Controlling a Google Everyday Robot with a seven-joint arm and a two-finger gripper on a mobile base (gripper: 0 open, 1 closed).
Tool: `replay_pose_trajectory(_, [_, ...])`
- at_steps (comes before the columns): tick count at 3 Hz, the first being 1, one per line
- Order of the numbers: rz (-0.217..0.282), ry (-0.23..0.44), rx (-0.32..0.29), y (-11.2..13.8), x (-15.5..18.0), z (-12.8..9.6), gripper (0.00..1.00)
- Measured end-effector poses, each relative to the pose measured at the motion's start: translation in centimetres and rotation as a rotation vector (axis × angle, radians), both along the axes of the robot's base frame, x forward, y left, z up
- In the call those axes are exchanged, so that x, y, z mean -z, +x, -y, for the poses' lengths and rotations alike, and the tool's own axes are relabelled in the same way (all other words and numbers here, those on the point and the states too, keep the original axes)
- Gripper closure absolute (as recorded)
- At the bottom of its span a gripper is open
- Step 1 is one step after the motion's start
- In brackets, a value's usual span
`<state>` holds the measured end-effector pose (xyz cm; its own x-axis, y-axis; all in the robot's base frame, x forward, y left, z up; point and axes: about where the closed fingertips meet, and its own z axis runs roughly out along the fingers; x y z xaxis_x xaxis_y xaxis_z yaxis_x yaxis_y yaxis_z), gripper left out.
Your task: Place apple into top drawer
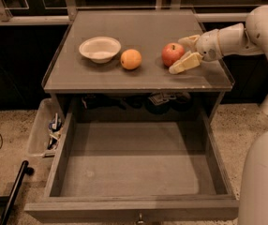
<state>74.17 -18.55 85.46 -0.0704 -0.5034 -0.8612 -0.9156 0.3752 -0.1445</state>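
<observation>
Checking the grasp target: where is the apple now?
The apple sits on the cabinet top, right of the orange, with the open gripper at its right side.

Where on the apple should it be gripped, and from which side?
Grip the apple across its round middle, coming from the picture's right, where the open gripper flanks it on the cabinet top. The orange sits apart on the other side.
</observation>
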Motion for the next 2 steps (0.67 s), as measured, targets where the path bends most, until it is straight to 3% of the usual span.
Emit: replay_pose_trajectory(2, [0.000,0.000,0.000,0.00,0.00,-0.01,0.66])
